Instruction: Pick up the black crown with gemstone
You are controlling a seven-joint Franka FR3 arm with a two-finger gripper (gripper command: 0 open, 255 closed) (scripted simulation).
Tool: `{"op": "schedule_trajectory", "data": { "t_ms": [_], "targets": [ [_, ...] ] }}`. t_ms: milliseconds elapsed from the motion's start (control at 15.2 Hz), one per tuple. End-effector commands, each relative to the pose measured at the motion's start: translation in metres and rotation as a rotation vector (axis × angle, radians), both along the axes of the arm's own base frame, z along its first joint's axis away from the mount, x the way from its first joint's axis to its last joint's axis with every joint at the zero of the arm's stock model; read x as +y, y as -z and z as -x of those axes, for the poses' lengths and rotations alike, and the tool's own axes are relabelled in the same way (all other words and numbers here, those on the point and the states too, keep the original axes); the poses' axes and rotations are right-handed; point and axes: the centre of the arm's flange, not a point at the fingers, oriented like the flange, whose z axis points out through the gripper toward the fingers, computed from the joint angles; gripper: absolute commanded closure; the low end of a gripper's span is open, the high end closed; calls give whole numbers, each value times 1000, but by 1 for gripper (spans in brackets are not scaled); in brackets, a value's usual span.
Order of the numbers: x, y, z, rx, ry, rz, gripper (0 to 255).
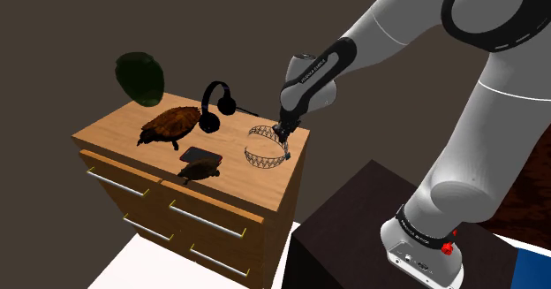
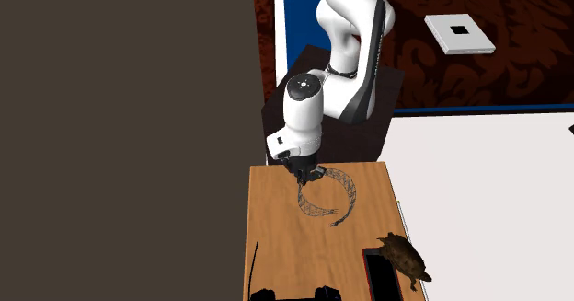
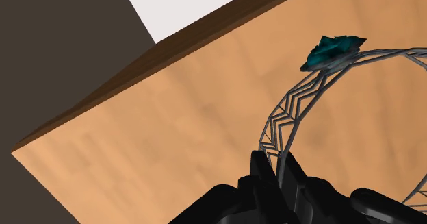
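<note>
The crown [image 1: 261, 162] is a thin dark lattice ring lying on the wooden dresser top [image 1: 115, 133], near the edge at the shoulder view's right. A teal gemstone [image 3: 334, 49] sits on its band [image 3: 295, 99]. My black gripper [image 1: 283, 140] comes down on the ring's side nearest the arm. In the wrist view the gripper [image 3: 277, 168] is shut on the band, which runs up from between the two fingers. From the second exterior view the gripper [image 2: 304, 178] stands over one end of the crown [image 2: 344, 187].
A large brown turtle [image 1: 169, 125], black headphones [image 1: 216, 106] and a small turtle [image 1: 203, 169] beside a flat black slab share the dresser. A dark green object [image 1: 139, 75] stands behind it. The dresser's edge [image 3: 164, 55] runs close to the gripper.
</note>
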Motion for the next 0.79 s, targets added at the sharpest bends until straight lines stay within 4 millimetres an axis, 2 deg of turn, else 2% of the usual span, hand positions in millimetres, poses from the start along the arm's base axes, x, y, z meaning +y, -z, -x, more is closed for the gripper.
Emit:
{"op": "schedule_trajectory", "data": {
  "t_ms": [0, 726],
  "targets": [
    [0, 1, 1, 1, -1, 0, 255],
    [0, -57, 1, 1, -1, 0, 255]
  ]
}}
